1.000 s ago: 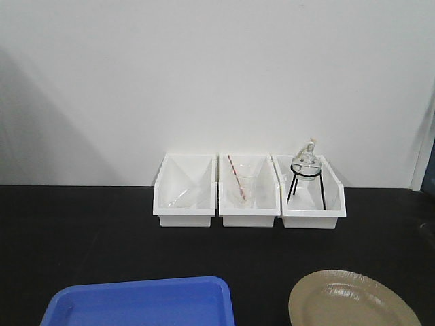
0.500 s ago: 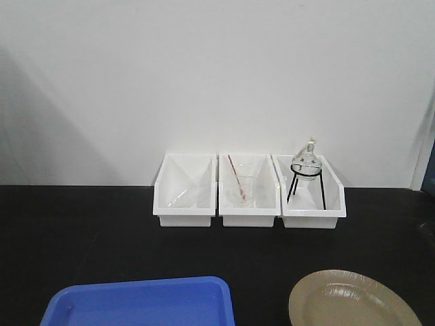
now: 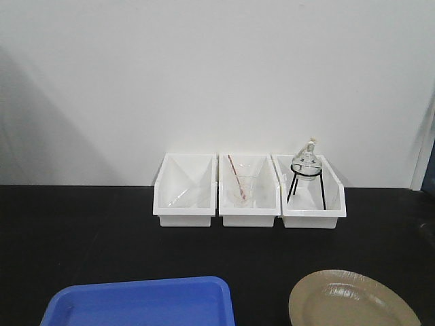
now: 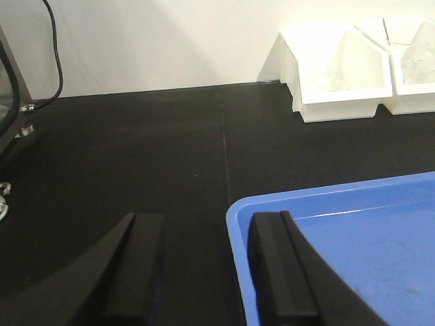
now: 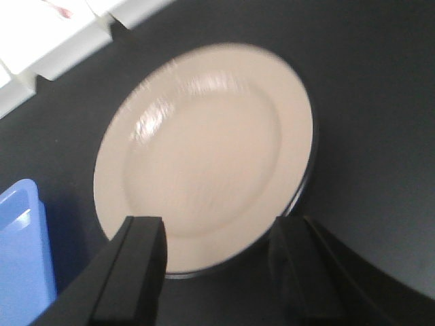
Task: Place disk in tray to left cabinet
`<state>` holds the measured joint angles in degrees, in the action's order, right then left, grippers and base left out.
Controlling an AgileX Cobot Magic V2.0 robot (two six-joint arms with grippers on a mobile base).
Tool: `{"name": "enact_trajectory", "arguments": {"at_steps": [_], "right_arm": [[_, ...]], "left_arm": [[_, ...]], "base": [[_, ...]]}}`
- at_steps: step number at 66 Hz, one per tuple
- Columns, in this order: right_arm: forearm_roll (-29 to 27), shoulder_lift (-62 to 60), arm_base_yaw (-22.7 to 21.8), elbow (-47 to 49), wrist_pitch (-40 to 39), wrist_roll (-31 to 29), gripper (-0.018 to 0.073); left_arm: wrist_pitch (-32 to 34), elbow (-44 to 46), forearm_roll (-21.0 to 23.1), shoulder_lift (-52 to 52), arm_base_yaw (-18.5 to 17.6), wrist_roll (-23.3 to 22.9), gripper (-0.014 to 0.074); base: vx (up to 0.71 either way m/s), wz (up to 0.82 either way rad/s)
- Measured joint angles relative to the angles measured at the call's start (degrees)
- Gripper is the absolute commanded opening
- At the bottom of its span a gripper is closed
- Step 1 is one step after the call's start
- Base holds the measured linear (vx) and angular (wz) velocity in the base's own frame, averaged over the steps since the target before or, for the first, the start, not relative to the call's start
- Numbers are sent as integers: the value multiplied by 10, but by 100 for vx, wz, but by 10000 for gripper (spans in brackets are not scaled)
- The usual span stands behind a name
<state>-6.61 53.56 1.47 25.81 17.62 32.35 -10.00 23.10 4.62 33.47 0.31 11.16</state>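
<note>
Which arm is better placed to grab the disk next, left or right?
Right. The right end effector, open, is at the disk's near edge. The left end effector is at the tray's corner, with no disk in its view.

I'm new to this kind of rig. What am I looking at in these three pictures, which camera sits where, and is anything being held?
This is a robot with two arms. Each arm ends in a two-fingered gripper with a camera on its wrist. The front view looks ahead over a black table. Three white bins stand by the wall, a blue tray lies near on the left, and a tan disk lies on the right. The left wrist view looks past the left gripper, which is open at the tray's corner. The right wrist view is somewhat blurred and shows the right gripper open at the disk's near edge. Neither gripper holds anything. The disk lies on the table, not in the tray.
</note>
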Motion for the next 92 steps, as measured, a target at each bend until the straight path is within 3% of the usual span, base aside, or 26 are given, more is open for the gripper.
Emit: {"name": "enact_trajectory", "arguments": {"at_steps": [8, 30, 71, 82, 92], "right_arm": [[-57, 57, 0, 0, -4, 25, 425], [-113, 182, 0, 3, -86, 31, 425], [-123, 354, 0, 6, -233, 80, 419], [-123, 370, 0, 9, -259, 82, 361], [-110, 375, 0, 9, -280, 82, 244]], "left_arm": [[0, 0, 0, 0, 0, 0, 440], [0, 0, 0, 0, 0, 0, 440], [0, 0, 0, 0, 0, 0, 440], [0, 0, 0, 0, 0, 0, 440], [0, 0, 0, 0, 0, 0, 440]], "base": [[0, 0], [0, 0], [0, 0], [0, 0], [0, 0]]}}
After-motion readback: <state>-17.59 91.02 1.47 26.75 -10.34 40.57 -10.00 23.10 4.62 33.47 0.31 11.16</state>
